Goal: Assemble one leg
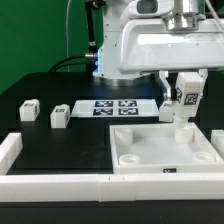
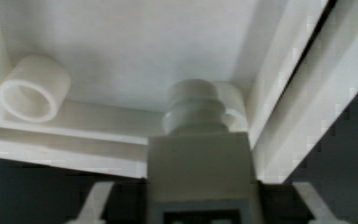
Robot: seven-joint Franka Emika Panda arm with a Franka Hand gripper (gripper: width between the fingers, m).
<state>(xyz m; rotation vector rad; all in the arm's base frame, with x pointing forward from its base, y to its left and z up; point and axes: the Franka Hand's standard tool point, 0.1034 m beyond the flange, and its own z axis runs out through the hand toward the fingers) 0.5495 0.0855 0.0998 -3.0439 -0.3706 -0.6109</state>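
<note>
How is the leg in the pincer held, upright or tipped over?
Upright: the leg hangs vertically in the shut pincer, its marker face showing, its lower end at the square panel's corner.

free: bare table (image 1: 85, 140) between loose leg (image 1: 59, 116) and panel (image 1: 165, 150) | blocked: bars (image 1: 60, 183) along edge

Black table (image 1: 60, 140) under everything. Marker board (image 1: 110, 107) flat near table's middle, toward far edge, square tags on top. Large white square panel (image 1: 135, 163) lying hollow side up by front edge, toward exterior view's right corner; raised rim all round. Front bar (image 1: 60, 183), long, white, along front edge, just beside panel. Left bar (image 1: 8, 148) at left edge, right bar (image 1: 214, 145) at right edge. Green backdrop (image 1: 30, 35) beyond far edge; black cable (image 1: 68, 62) there. Wrist view: panel's inner wall, hollow round corner boss (image 2: 48, 75).
</note>
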